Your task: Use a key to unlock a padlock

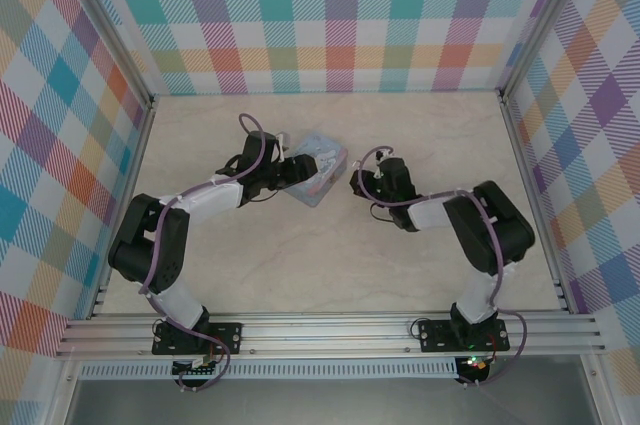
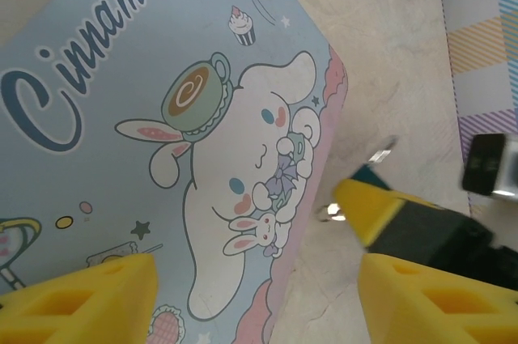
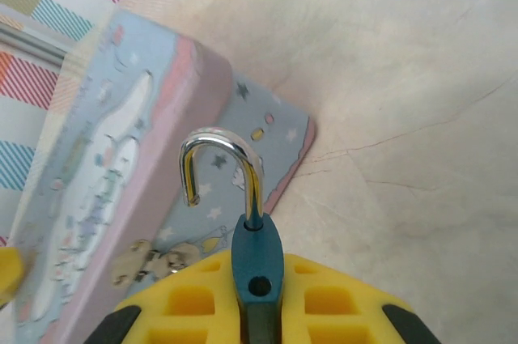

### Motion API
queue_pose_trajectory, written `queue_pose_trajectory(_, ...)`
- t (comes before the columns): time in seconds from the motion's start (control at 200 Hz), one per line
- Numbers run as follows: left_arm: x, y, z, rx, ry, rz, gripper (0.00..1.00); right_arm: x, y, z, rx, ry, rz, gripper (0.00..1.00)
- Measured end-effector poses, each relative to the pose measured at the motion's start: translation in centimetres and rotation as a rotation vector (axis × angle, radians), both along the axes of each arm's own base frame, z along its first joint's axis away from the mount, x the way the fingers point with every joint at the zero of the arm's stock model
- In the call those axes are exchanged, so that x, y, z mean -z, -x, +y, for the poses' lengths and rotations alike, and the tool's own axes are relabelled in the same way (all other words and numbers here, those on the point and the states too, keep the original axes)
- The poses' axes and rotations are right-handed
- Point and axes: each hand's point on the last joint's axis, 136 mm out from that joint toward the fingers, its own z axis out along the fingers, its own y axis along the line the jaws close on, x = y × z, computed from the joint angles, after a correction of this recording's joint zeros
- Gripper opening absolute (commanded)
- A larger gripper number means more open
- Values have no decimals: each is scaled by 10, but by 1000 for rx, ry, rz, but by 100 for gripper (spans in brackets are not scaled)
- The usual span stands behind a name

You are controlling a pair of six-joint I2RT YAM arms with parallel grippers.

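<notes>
Pale marbled tabletop (image 1: 300, 275). On it lies a pale blue rectangular cartoon tin (image 1: 320, 175), slightly toward 12 o'clock from centre. The left gripper (image 2: 257, 283) sits at its 9 o'clock, jaws released and spread wide. At the tin's 3 o'clock the right gripper (image 1: 357, 186) is clenched on the small bluish-grey metal padlock (image 3: 257, 256), whose silver shackle (image 3: 222, 150) is free at one end.

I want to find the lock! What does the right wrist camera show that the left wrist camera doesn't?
Right wrist camera: the little blue padlock, its silver hoop open, pinched in the right gripper. Left wrist camera: the puppy drawn on top of the pale blue tin, and the left gripper open across its edge. Both: that tin and the marble table.
</notes>
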Motion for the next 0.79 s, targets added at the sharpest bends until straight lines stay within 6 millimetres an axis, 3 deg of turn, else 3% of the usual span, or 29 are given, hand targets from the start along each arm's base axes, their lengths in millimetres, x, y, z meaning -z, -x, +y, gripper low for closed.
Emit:
queue_pose_trajectory(0.14,-2,6,8,2,-23,18,75,-31,22,-2,-80,29,-10,0)
queue_pose_trajectory(0.25,-8,12,20,-4,-46,30,84,-37,49,-2,-165,48,53,0)
queue_pose_trajectory(0.355,-34,15,36,-24,-47,-14,89,-37,77,-3,-230,47,144,0)
queue_pose_trajectory(0.45,-71,19,54,-57,-34,-93,92,-37,100,-3,-270,23,225,1)
queue_pose_trajectory(0.53,-99,26,69,-94,-21,-169,96,-32,117,-4,-282,4,306,1)
queue_pose_trajectory(0.605,-114,38,82,-129,-17,-219,98,-22,130,-4,-281,5,390,1)
queue_pose_trajectory(0.795,-103,64,107,-193,-39,-212,100,12,160,-1,-276,70,575,1)
